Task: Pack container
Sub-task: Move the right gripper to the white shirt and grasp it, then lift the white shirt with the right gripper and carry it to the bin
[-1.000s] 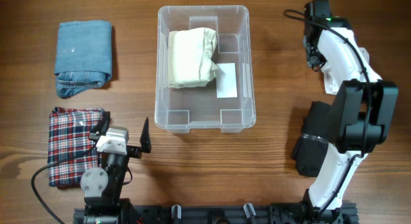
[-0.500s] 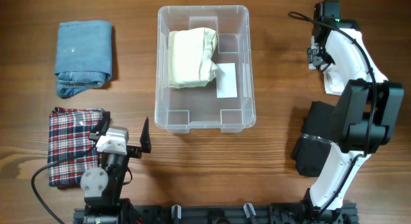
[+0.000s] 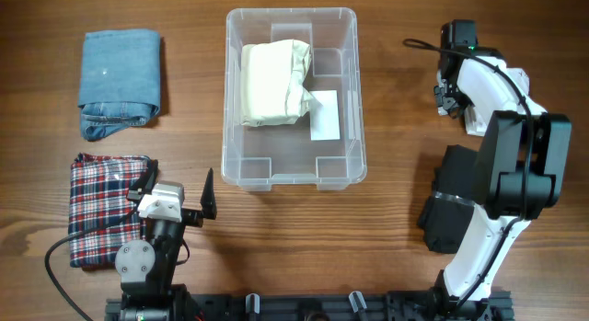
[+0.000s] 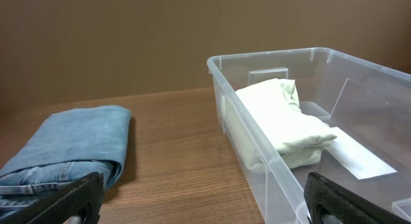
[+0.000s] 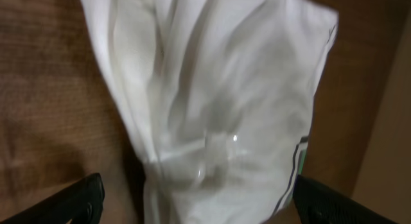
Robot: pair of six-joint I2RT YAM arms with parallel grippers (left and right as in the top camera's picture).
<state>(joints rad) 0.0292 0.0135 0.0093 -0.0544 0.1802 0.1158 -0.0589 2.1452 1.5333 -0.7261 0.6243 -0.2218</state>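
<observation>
The clear container (image 3: 230, 128) stands mid-table with a cream folded garment (image 3: 274, 82) in its far left part, beside a white label (image 3: 325, 116). Over the table's far right, my right gripper (image 3: 448, 93) hangs above a white garment (image 3: 475, 121). In the right wrist view the gripper (image 5: 199, 205) is open, its dark fingers (image 5: 83, 198) standing wide on either side of the white garment (image 5: 212, 102). My left gripper (image 3: 175, 194) is open and empty at the front left; it (image 4: 202, 208) faces the container (image 4: 270, 55) and cream garment (image 4: 282, 121).
Folded blue jeans (image 3: 120, 82) lie at the far left, also in the left wrist view (image 4: 70, 144). A plaid garment (image 3: 106, 206) lies by my left arm. A black garment (image 3: 446, 206) sits just left of the right arm.
My right wrist swung slightly right, then back left and a little nearer over the white garment. The left arm and the garments have not moved.
</observation>
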